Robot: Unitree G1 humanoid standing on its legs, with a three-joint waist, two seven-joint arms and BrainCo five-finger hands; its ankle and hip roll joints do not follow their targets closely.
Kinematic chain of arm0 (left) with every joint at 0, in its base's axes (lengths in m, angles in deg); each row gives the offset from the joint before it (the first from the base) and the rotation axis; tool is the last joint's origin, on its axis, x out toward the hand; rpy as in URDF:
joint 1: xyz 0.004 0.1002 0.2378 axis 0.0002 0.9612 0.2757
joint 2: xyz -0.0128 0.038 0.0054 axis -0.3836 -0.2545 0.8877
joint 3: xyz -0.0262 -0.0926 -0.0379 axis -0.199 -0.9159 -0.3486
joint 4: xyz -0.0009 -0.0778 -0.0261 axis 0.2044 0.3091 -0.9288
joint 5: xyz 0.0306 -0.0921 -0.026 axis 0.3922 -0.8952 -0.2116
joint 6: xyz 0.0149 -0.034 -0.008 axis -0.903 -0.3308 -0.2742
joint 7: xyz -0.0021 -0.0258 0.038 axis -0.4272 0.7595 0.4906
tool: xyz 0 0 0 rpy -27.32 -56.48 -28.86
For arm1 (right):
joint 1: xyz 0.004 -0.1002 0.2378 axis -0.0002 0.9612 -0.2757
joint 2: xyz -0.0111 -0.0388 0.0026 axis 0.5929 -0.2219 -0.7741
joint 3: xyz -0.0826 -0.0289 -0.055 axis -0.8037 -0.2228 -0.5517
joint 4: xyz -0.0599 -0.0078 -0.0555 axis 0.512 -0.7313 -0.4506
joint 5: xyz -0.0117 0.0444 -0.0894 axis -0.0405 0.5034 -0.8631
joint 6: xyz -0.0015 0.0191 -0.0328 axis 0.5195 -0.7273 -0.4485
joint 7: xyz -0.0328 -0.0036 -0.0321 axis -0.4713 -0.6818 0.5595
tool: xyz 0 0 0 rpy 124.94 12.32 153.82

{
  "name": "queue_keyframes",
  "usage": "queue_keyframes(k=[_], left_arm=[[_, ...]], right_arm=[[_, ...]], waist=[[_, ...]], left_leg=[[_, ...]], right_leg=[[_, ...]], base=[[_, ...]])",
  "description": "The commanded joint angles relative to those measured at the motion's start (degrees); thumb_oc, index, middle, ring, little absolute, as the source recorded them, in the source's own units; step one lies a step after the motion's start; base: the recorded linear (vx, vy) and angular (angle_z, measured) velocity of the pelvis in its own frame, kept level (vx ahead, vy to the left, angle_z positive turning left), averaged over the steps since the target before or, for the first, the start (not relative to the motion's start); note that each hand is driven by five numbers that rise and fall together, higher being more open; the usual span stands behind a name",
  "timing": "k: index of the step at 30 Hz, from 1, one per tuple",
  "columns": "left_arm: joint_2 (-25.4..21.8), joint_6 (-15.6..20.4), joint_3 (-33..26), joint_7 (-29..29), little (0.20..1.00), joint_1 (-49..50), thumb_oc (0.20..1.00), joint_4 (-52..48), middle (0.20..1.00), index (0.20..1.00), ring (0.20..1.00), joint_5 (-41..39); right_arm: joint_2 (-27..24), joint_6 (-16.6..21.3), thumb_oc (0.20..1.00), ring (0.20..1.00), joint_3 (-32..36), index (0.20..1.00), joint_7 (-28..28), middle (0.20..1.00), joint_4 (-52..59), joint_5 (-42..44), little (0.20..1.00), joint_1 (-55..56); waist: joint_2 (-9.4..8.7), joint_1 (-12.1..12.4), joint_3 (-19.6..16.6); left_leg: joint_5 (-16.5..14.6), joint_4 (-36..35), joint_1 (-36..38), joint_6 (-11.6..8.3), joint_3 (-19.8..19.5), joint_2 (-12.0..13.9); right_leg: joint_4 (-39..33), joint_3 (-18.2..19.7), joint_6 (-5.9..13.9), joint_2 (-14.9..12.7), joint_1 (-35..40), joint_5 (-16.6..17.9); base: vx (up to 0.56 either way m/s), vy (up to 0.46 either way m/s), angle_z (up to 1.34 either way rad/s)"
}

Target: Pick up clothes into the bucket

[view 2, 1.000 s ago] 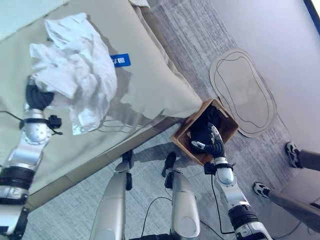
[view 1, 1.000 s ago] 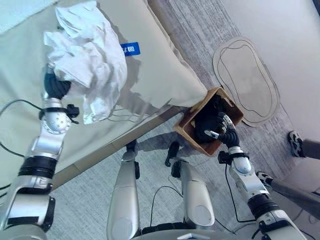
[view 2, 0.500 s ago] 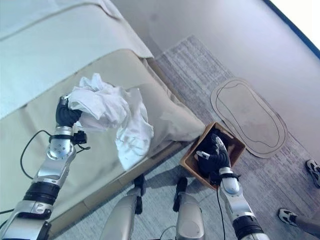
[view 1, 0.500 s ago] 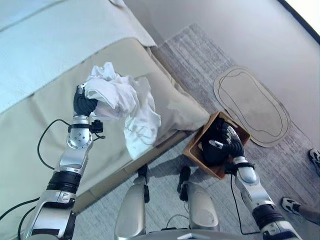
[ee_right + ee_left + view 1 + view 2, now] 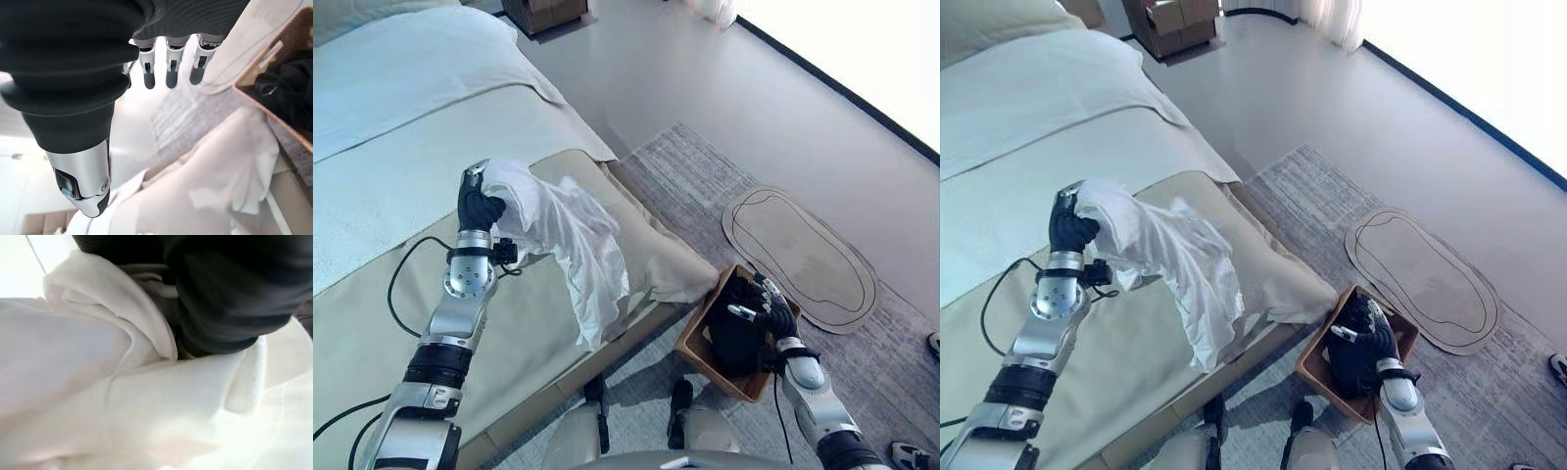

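A bed [image 5: 401, 127] with a beige cover lay beneath and behind the raised left hand [image 5: 478, 204], and a grey rug [image 5: 705, 186] covered the floor beyond the right hand [image 5: 766, 311], with an oval mat [image 5: 800, 257] on it farther out. The left hand was clenched round the bunched top of a white garment [image 5: 570, 245], which hung from it above the bed's edge, its tail trailing down toward the right hand's side. A wooden bucket [image 5: 1316, 369] stood on the floor directly under the right hand, dark clothes [image 5: 736, 338] already inside. That hand's fingers [image 5: 168, 61] were extended and relaxed over the bucket, seemingly holding nothing, though whether they touched the dark clothes was unclear.
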Motion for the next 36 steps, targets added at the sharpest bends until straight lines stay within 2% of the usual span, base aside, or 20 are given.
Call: queue_keyframes(k=[1, 3, 10, 11, 12, 21, 22, 26, 27, 28, 32, 36], left_arm=[[-0.32, 3.48, -5.12, 2.75, 0.200, -2.68, 0.200, -1.53, 0.200, 0.200, 0.200, 3.15], [-0.57, 1.76, -5.26, 3.75, 0.200, -2.38, 0.200, 1.43, 0.200, 0.200, 0.200, 5.90], [-0.24, -0.51, -4.01, 4.08, 0.200, -2.35, 0.200, 9.06, 0.200, 0.200, 0.200, 9.27], [-0.50, -0.86, -3.53, 4.11, 0.793, -2.71, 0.793, 10.07, 0.793, 0.793, 0.793, 10.35], [-0.52, -1.33, -3.28, 4.46, 1.000, -2.64, 1.000, 11.08, 1.000, 1.000, 1.000, 11.48], [0.72, -3.07, -5.92, 5.00, 1.000, -0.05, 1.000, 9.99, 1.000, 1.000, 1.000, 13.13], [1.89, -3.54, -8.29, 6.04, 1.000, 1.20, 1.000, 8.36, 1.000, 1.000, 1.000, 12.31], [3.82, -3.28, -11.67, 9.19, 1.000, 2.38, 1.000, 5.90, 1.000, 1.000, 1.000, 10.35], [4.04, -4.00, -12.80, 11.84, 1.000, 2.95, 1.000, 3.77, 1.000, 1.000, 1.000, 13.95], [4.14, -3.72, -13.16, 11.83, 1.000, 3.97, 1.000, 2.37, 1.000, 1.000, 1.000, 15.09], [3.25, -2.36, -13.43, 10.88, 1.000, 5.87, 1.000, -0.27, 1.000, 1.000, 1.000, 16.93], [2.32, -0.86, -9.54, 9.02, 1.000, 5.13, 1.000, 0.56, 1.000, 1.000, 1.000, 18.33]], right_arm=[[-0.01, 1.09, 1.000, 1.000, 0.31, 1.000, -0.11, 1.000, 0.94, -1.93, 1.000, -0.19], [-0.28, 0.86, 1.000, 1.000, -0.06, 1.000, -0.31, 1.000, 1.61, -2.06, 1.000, -0.19], [-0.87, 0.41, 1.000, 1.000, 0.31, 1.000, 0.44, 1.000, 2.18, -2.06, 1.000, -0.85], [-0.97, 0.39, 1.000, 1.000, 0.36, 1.000, 0.60, 1.000, 1.97, -2.16, 1.000, -1.03], [-1.00, 0.36, 1.000, 1.000, 0.41, 1.000, 0.73, 1.000, 1.94, -2.29, 1.000, -1.10], [-1.18, 0.45, 1.000, 1.000, 1.59, 1.000, 0.67, 1.000, 2.63, -2.54, 1.000, -0.30], [-1.10, 0.36, 1.000, 1.000, 1.99, 1.000, 0.40, 1.000, 3.17, -2.60, 1.000, 0.26], [-0.97, 0.13, 1.000, 1.000, 2.00, 1.000, 0.03, 1.000, 3.51, -2.67, 1.000, 1.15], [-0.98, 0.14, 1.000, 1.000, 1.69, 1.000, -0.16, 1.000, 3.70, -2.76, 1.000, 1.37], [-1.14, 0.22, 1.000, 1.000, 1.79, 1.000, -0.12, 1.000, 3.87, -2.78, 1.000, 1.49], [-1.07, 0.42, 1.000, 1.000, 1.78, 1.000, -0.36, 1.000, 3.94, -2.37, 1.000, 1.58], [-0.85, 1.00, 1.000, 1.000, 0.29, 1.000, -0.61, 1.000, 3.55, -1.92, 1.000, 0.22]], waist=[[-0.85, -0.84, -4.29], [-0.92, -1.14, -4.21], [-1.60, -2.10, -2.50], [-1.76, -2.26, -2.06], [-1.91, -2.49, -1.49], [-2.14, -2.36, -1.03], [-2.20, -2.04, -1.23], [-2.55, -1.62, -1.56], [-2.94, -1.37, -1.68], [-3.14, -1.28, -1.68], [-3.59, -0.84, -1.65], [-4.26, -0.57, -0.92]], left_leg=[[-5.07, 4.82, -0.60, -1.94, -0.94, 2.53], [-5.04, 4.93, -1.01, -1.92, -0.79, 2.62], [-5.04, 6.28, -3.46, -1.69, -0.44, 2.50], [-5.11, 6.62, -3.88, -1.62, -0.28, 2.47], [-5.22, 6.91, -4.30, -1.51, -0.21, 2.38], [-6.00, 8.42, -6.04, -1.25, 0.07, 2.16], [-6.06, 8.50, -6.28, -1.26, -0.09, 2.07], [-6.14, 8.82, -6.69, -1.28, -0.37, 2.04], [-6.23, 8.99, -6.90, -1.37, -0.59, 2.10], [-6.30, 9.13, -7.00, -1.39, -0.73, 2.11], [-6.48, 9.57, -7.33, -1.42, -0.98, 2.03], [-6.72, 10.35, -8.32, -1.33, -1.08, 1.90]], right_leg=[[-4.99, 1.15, 5.24, -6.49, -0.77, 10.80], [-5.03, 1.47, 5.17, -6.36, -1.31, 10.91], [-4.64, 2.50, 5.02, -6.20, -3.82, 11.37], [-4.51, 2.78, 5.07, -6.25, -4.24, 11.44], [-4.38, 3.10, 5.07, -6.26, -4.66, 11.48], [-4.06, 3.82, 5.06, -6.65, -5.99, 11.62], [-4.13, 3.70, 5.02, -6.74, -6.06, 11.61], [-4.25, 3.27, 4.94, -6.75, -5.91, 11.53], [-4.25, 3.03, 4.85, -6.76, -5.79, 11.43], [-4.24, 2.89, 4.80, -6.70, -5.70, 11.33], [-4.13, 2.48, 4.82, -6.76, -5.64, 11.31], [-3.42, 2.61, 4.82, -6.91, -6.55, 11.13]], base=[[0.00, 0.000, 0.00], [0.00, 0.000, 0.00], [-0.04, 0.014, -0.04], [-0.05, 0.031, -0.06], [-0.04, 0.035, -0.05], [0.00, 0.011, -0.07], [0.00, 0.000, 0.00], [0.00, -0.008, 0.00], [0.00, 0.000, 0.00], [0.00, -0.023, 0.05], [-0.01, -0.004, 0.09], [-0.03, 0.006, 0.09]])
